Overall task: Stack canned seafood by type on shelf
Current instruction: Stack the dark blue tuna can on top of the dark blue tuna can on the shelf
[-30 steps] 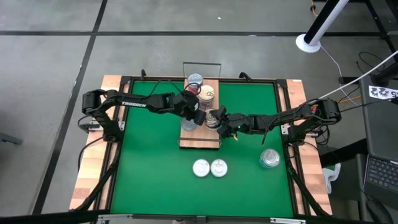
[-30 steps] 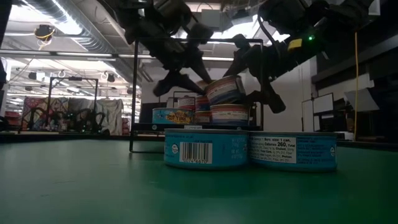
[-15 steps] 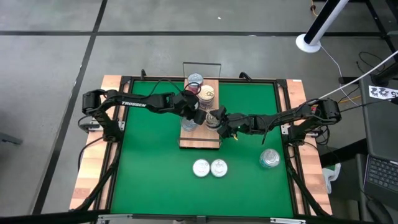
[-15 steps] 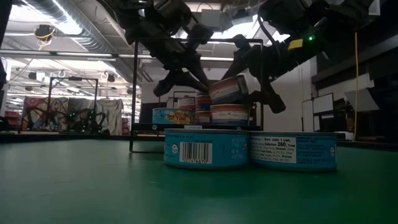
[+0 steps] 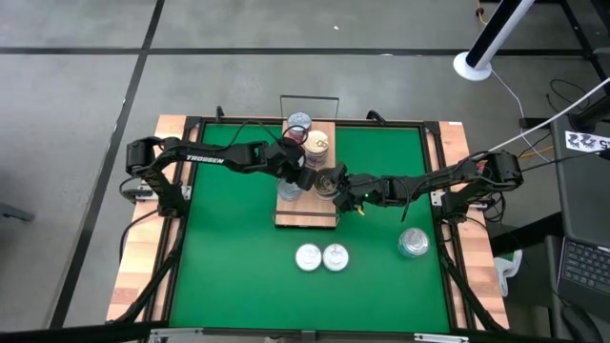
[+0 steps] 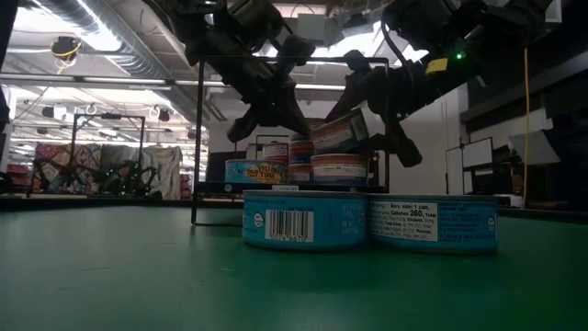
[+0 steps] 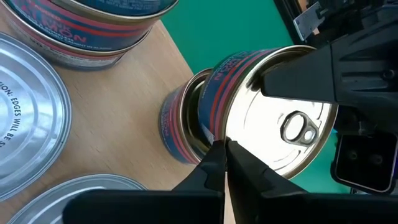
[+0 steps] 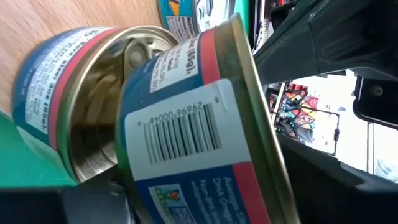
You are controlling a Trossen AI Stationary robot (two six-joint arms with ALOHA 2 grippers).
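Right gripper [image 5: 335, 184] clamped on a small round red-and-blue-labelled tin [image 6: 335, 131], tilted over a like tin [image 6: 338, 168] on the light wood-grain shelf board [image 5: 307, 218]. Left gripper [image 7: 222, 163], fingers together, touches its rim. Rigid, smooth, probably slippery metal; best held across the side wall.

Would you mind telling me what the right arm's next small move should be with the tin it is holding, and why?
Probably level the tilted tin and lower it squarely. The right gripper holds it canted over the matching red-and-blue tin on the shelf, one edge low, the other lifted, so it is not seated. The left gripper sits close beside it with its fingers together.
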